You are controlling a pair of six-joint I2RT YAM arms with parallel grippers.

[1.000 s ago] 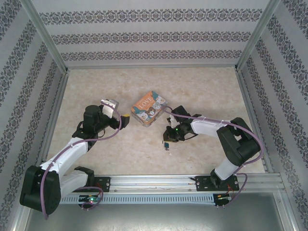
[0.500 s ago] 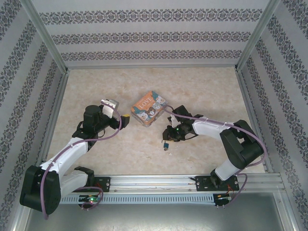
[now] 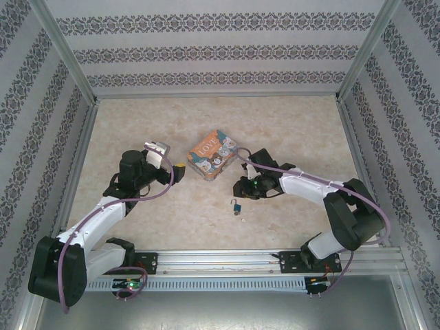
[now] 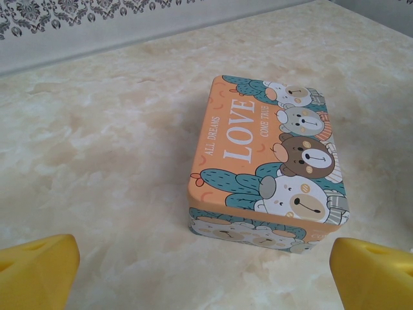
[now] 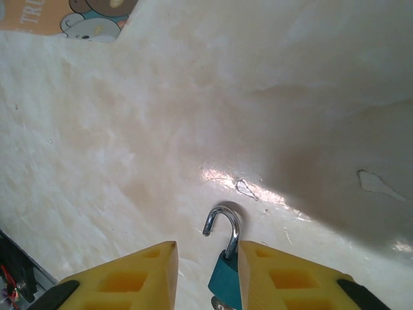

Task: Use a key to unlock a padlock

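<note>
The tiny padlock (image 3: 236, 205) lies on the marble table, teal body and silver shackle. In the right wrist view its shackle (image 5: 227, 223) stands swung open, and the teal body (image 5: 225, 279) is partly hidden by the right-hand yellow finger (image 5: 284, 278). A sliver of silver metal pokes out at the body's lower end; I cannot tell what it is. My right gripper (image 3: 242, 187) (image 5: 206, 258) hovers just behind the padlock, open. My left gripper (image 3: 180, 170) (image 4: 206, 278) is open, facing the tin from the left with nothing between its fingers.
The rectangular "LOVE" tin (image 3: 214, 155) (image 4: 268, 161) with cartoon bears rests mid-table between the two arms. Patterned walls close in the table on three sides. The metal rail (image 3: 220, 260) runs along the near edge.
The right gripper has drawn back and up from the padlock, which now lies free on the table. The right elbow swung outward to the right. The left arm has not moved.
</note>
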